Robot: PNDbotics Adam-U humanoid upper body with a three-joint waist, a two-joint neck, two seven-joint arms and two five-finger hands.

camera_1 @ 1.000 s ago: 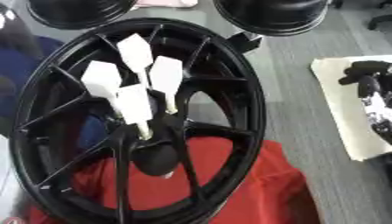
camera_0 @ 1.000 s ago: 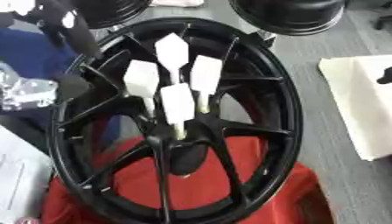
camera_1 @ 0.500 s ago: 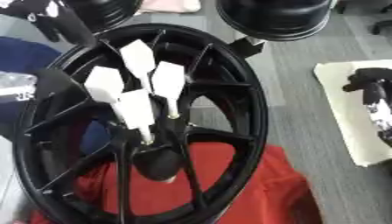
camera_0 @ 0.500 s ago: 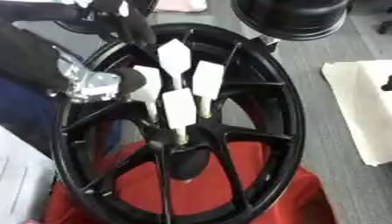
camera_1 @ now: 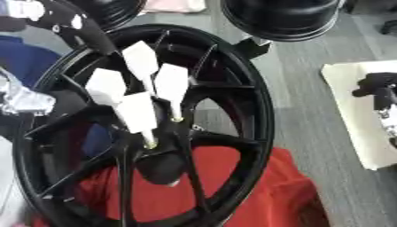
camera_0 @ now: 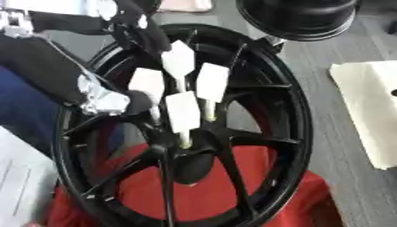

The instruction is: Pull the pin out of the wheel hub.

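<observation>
Wheel hub: a black spoked rim is seen lying tilted over a red cloth, filling most of both views.

Pins: four white pins with broad flat heads are seen standing in the centre of the wheel hub, grouped close together: an upper pin, a left pin, a right pin and a front pin.

Left robot hand: it is brought in from the upper left, its black fingers pointed down and to the right. The fingertips are seen just beside the head of the upper pin, at its upper left; contact cannot be told. The fingers appear fairly straight and no pin is clasped. The other three pins lie below and to the right of this hand.

Left thumb: the left hand's black thumb with a silver joint reaches over the left rim of the wheel hub, next to the left pin.

Right robot hand: a dark shape is seen at the right edge of the right eye view, well apart from the pins, over a pale sheet; whether its fingers are apart or together cannot be told.

Floor: grey, under the wheel hub.

Other wheel: a second black rim is seen beyond the hub.
</observation>
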